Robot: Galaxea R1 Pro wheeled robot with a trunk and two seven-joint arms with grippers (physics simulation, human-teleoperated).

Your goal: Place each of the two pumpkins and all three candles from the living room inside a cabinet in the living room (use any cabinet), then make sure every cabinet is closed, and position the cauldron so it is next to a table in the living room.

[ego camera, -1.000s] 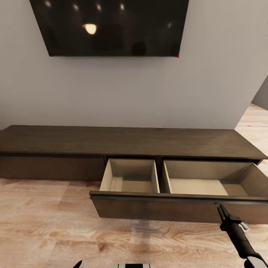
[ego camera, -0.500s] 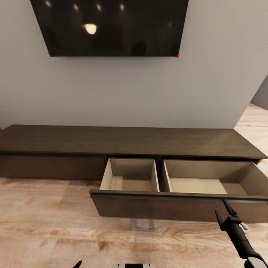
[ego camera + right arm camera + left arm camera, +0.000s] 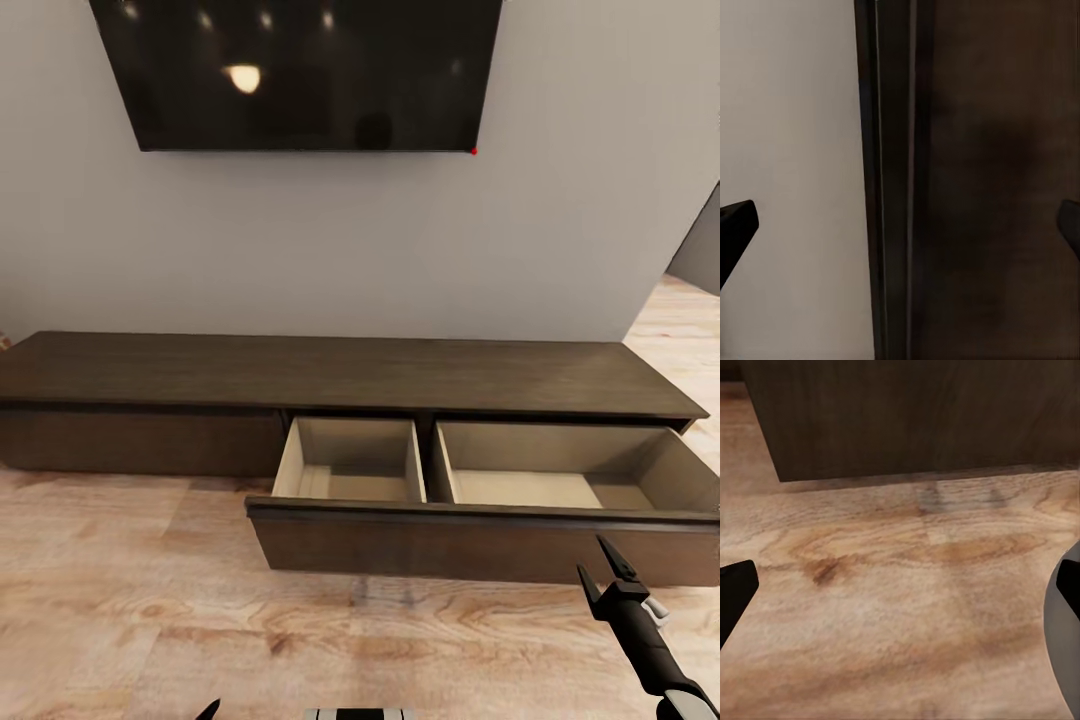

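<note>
Cabinet: long, low, dark-brown, set against the grey wall beneath a wall-mounted black screen. Its wide drawer stands pulled out over the wooden floor, showing two pale compartments with nothing in them. Right gripper: fingers spread, grasping nothing, just in front of the drawer's front panel near its right end. Left gripper: fingers wide apart, empty, over the floor before the drawer front.

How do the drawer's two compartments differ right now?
The left compartment is narrower and nearly square; the right compartment is much wider. The right gripper hangs in front of the drawer by the right compartment, not the left one. Both have pale wood linings, with nothing visible inside.
</note>
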